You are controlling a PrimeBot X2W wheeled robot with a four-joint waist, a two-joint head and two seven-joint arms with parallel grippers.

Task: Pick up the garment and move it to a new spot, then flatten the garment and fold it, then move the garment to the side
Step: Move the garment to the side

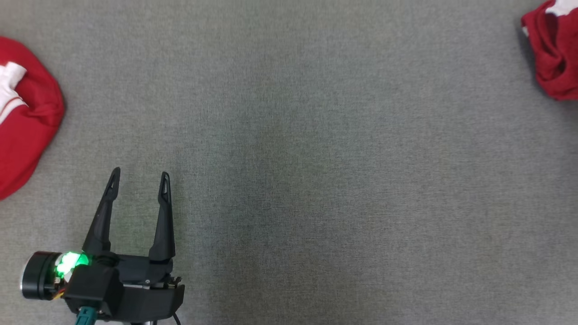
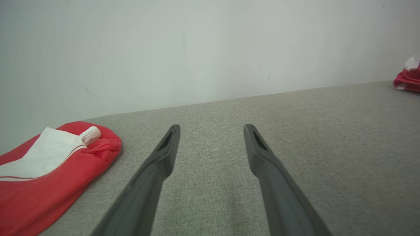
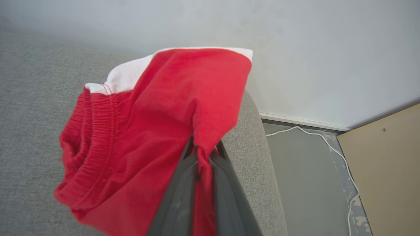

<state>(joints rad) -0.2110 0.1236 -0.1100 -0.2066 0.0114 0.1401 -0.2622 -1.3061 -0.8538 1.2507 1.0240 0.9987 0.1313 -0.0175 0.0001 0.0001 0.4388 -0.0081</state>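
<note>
Right jaws clamped shut on one red garment (image 3: 157,108), left jaws wide open, holding nothing. Two garments total, second garment (image 1: 27,126) lying far left.

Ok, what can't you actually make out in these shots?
Held red garment: its full shape, bunched in the right wrist view; cut by the head view's top-right corner.
Right gripper: fingertips partly under that cloth, right wrist view.
Second red-and-white garment: cut by the left edge, head and left wrist views.
</note>
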